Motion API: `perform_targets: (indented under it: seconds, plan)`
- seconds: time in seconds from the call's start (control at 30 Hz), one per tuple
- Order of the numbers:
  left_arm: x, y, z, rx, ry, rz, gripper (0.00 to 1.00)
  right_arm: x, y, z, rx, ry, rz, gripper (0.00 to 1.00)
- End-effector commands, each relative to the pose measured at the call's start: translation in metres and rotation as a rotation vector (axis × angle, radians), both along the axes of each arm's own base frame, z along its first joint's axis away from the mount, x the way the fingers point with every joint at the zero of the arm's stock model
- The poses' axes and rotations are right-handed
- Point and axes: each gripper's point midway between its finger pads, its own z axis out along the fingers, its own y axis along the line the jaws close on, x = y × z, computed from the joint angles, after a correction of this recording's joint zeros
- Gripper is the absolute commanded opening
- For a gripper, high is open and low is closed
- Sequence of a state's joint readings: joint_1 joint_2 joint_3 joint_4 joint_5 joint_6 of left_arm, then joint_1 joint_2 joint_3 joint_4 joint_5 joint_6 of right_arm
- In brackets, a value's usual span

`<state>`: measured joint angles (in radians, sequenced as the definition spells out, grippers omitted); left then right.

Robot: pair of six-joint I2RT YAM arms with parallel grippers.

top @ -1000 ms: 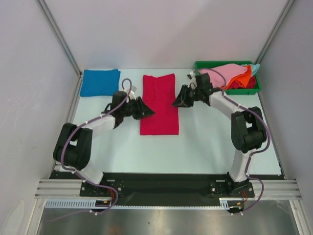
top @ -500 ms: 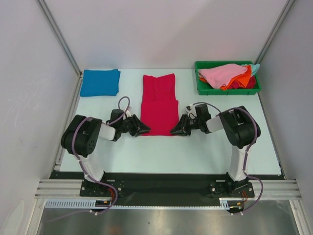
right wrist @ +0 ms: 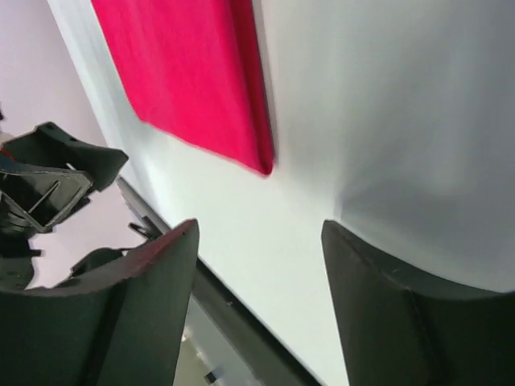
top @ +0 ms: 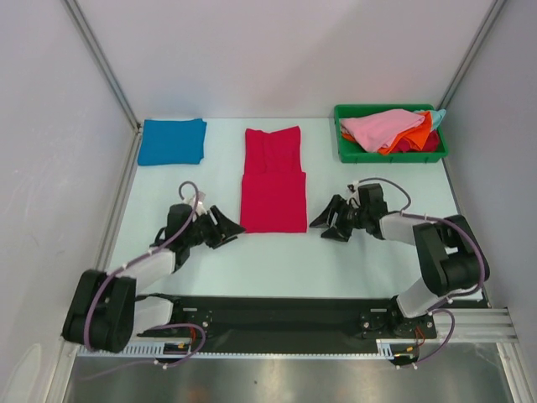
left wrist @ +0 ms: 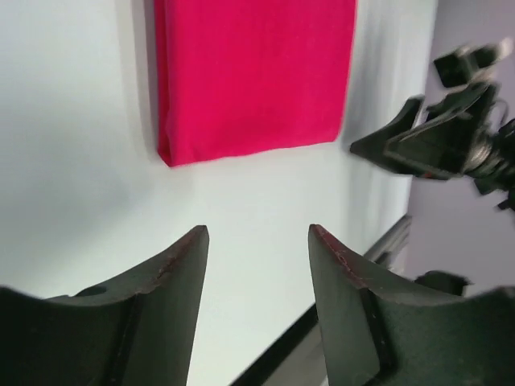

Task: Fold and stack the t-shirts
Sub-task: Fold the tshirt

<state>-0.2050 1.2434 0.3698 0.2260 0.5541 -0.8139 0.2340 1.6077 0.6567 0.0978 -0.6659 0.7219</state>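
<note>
Overhead view of my pale worktop (top: 377, 260) with both arms reaching in from the near edge. A crimson t-shirt (top: 273, 180) lies flat in the middle, folded into a long strip that runs from near the far edge to about halfway toward me. A cross edge shows about halfway along it, and the near half looks slightly wider than the far half.

My left gripper (top: 233, 235) sits low over the worktop just outside the strip's near left corner. Its jaws are spread apart with nothing between them. The left wrist camera shows bare worktop between the two dark fingers and the shirt's near corner just beyond them, not touching.

My right gripper (top: 321, 230) mirrors it off the strip's near right corner, with a small gap to the cloth. Its jaws are also parted and empty, and the right wrist camera shows the crimson corner ahead of the fingers.

A folded blue t-shirt (top: 172, 141) lies at the far left corner. A green bin (top: 346, 149) stands at the far right corner, holding a loose heap: a pink t-shirt (top: 382, 128) on top, an orange one (top: 417, 134) beneath it, and a light blue one (top: 438, 116) at the far right edge of the bin.
</note>
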Motion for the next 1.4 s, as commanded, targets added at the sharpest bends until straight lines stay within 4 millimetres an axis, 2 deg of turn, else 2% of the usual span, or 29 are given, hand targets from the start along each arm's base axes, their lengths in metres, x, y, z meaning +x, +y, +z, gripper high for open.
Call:
perform_targets:
  seconds: [0.0, 0.03, 0.1, 0.17, 0.23, 0.27, 0.3, 0.37, 0.47, 0.53, 0.63, 0.77, 0.97, 1.07, 1.2, 1.33, 1.37]
  plan:
    - [-0.009, 0.008, -0.001, -0.109, 0.029, 0.170, 0.59, -0.010, 0.012, 0.007, 0.018, 0.040, -0.109, 0.69]
    - [-0.012, 0.006, -0.001, -0.136, 0.026, 0.185, 0.60, -0.009, 0.021, 0.016, 0.033, 0.036, -0.162, 0.69]
    - [-0.011, 0.010, -0.007, -0.139, 0.037, 0.254, 0.59, -0.006, 0.024, 0.022, 0.021, 0.021, -0.229, 0.66]
    - [-0.014, 0.014, -0.017, -0.119, 0.071, 0.323, 0.57, -0.002, 0.029, 0.025, -0.008, 0.003, -0.326, 0.55]
    - [-0.018, 0.010, -0.013, -0.170, 0.097, 0.393, 0.57, 0.000, 0.035, 0.023, -0.009, 0.004, -0.389, 0.54]
    - [-0.022, 0.012, -0.018, -0.175, 0.110, 0.424, 0.56, 0.003, 0.041, 0.025, 0.026, 0.023, -0.426, 0.54]
    - [-0.015, 0.019, -0.014, -0.189, 0.090, 0.500, 0.57, 0.002, 0.043, 0.022, 0.033, 0.037, -0.439, 0.54]
    - [-0.014, 0.018, -0.015, -0.173, 0.091, 0.526, 0.56, 0.000, 0.048, 0.016, 0.032, 0.063, -0.470, 0.54]
    - [-0.020, 0.021, -0.032, -0.152, 0.166, 0.572, 0.57, -0.004, 0.039, 0.006, 0.011, 0.089, -0.567, 0.54]
    - [-0.016, 0.026, -0.036, -0.158, 0.171, 0.615, 0.55, -0.002, 0.035, 0.001, 0.012, 0.102, -0.609, 0.54]
    - [-0.011, 0.026, -0.038, -0.116, 0.161, 0.611, 0.49, -0.003, 0.034, -0.004, 0.008, 0.118, -0.624, 0.53]
    - [-0.008, 0.024, -0.043, -0.151, 0.181, 0.631, 0.48, -0.002, 0.029, -0.006, -0.006, 0.111, -0.647, 0.53]
    - [0.010, 0.011, -0.040, -0.084, 0.183, 0.577, 0.47, -0.001, 0.039, -0.019, 0.019, 0.168, -0.636, 0.52]
    - [0.014, 0.007, -0.045, -0.089, 0.225, 0.585, 0.39, -0.001, 0.040, -0.025, 0.018, 0.181, -0.643, 0.51]
    - [0.016, 0.006, -0.051, -0.075, 0.268, 0.602, 0.40, 0.006, 0.043, -0.025, 0.008, 0.185, -0.645, 0.50]
    - [0.017, 0.006, -0.055, -0.061, 0.286, 0.605, 0.44, 0.012, 0.046, -0.024, -0.009, 0.183, -0.637, 0.44]
    - [0.017, 0.006, -0.055, -0.055, 0.291, 0.605, 0.44, 0.008, 0.050, -0.027, -0.011, 0.206, -0.614, 0.44]
